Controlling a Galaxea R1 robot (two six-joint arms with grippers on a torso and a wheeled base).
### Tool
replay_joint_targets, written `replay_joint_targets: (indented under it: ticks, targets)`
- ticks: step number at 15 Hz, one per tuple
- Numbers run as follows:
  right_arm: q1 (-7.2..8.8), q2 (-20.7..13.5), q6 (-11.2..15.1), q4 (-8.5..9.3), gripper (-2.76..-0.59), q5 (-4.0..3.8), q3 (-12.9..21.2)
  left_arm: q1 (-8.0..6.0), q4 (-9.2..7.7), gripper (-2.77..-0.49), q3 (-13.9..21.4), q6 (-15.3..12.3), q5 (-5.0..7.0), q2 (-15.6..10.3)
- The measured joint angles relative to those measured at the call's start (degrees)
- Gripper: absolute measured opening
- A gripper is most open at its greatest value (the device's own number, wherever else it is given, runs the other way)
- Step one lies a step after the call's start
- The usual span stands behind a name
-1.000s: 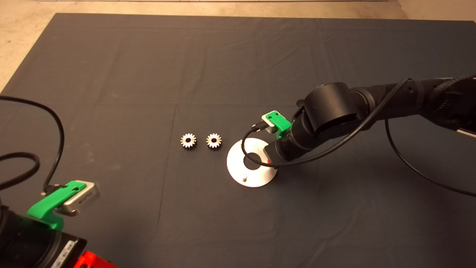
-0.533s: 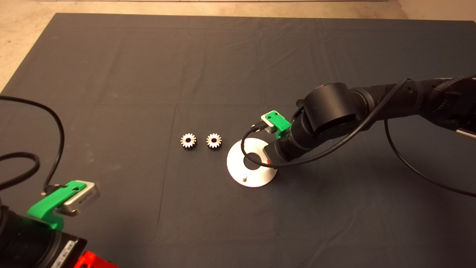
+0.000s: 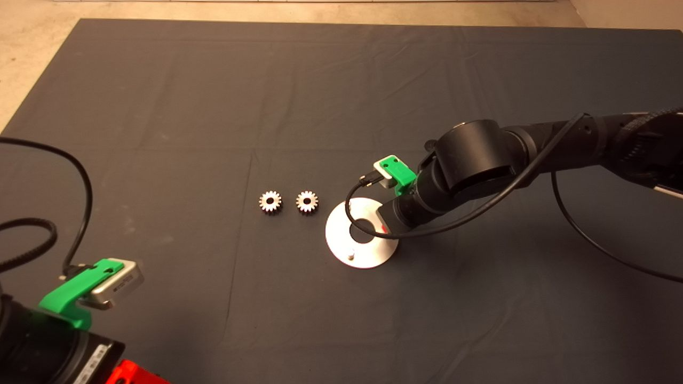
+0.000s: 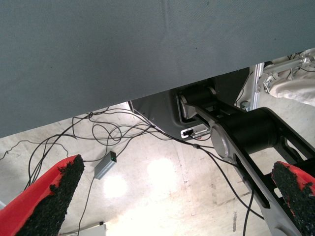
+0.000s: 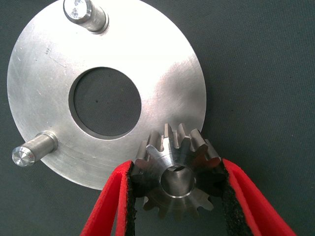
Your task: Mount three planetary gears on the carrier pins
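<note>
A: Two gears (image 3: 288,202) lay side by side on the mat (image 3: 213,106), just left of the disc (image 3: 341,248), untouched. The third gear (image 5: 178,175) sat pinched between the right gripper's (image 5: 177,196) pads, fingers closed to its width, over the disc's edge.

B: Was it on a peg?

A: Something pale showed through its bore, perhaps the third peg's top, but I couldn't say whether the gear was seated. Two pegs stood bare: one (image 5: 84,14) at the far rim and one (image 5: 33,149) across the centre hole.

B: What could have gone wrong from there?

A: If bore and peg were slightly off line, pressing down would likely have tilted the gear and jammed it, or dragged the loose disc across the mat. Letting go too soon could have dropped it beside the peg.

B: And the other arm?

A: The left gripper (image 4: 172,196) waited at the mat's lower left corner, fingers wide apart and empty, its camera seeing mat, floor, cables and part of a black arm. From above, the right arm (image 3: 480,160) hid its own fingers and the gear.
</note>
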Motion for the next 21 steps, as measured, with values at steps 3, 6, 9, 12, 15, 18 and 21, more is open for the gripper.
replay_joint_targets:
  ticks: [3, 6, 9, 12, 15, 18, 21]
  targets:
    - [0.0, -0.02, -0.17, -0.35, -2.41, -0.02, -0.02, 0.0, -0.02, -0.49, 0.0, 0.0, 0.0, 0.0]
    - [0.0, -0.02, -0.27, -0.44, -2.41, -0.02, 0.0, 0.0, -0.02, -0.49, 0.0, 0.0, 0.0, 0.01]
    - [0.0, -0.02, -0.29, -0.81, -2.41, 0.0, 0.0, 0.0, -0.01, -0.49, 0.0, 0.01, 0.0, 0.0]
    - [-0.39, -0.02, -0.28, -0.92, -2.41, -0.05, 0.06, 0.0, -0.02, -0.49, 0.0, 0.06, 0.0, 0.0]
    - [-0.6, -0.02, -0.29, -0.99, -2.41, -0.05, 0.58, 0.0, -0.02, -0.49, 0.0, 0.06, 0.0, 0.0]
    - [-0.6, -0.05, -0.27, -1.13, -2.41, -0.05, 1.22, 0.0, -0.02, -0.49, 0.0, 0.12, -0.02, 0.0]
    - [-0.61, -0.07, -0.28, -1.16, -2.41, -0.02, 1.68, 0.0, 0.0, -0.49, 0.0, 0.12, -0.44, 0.0]
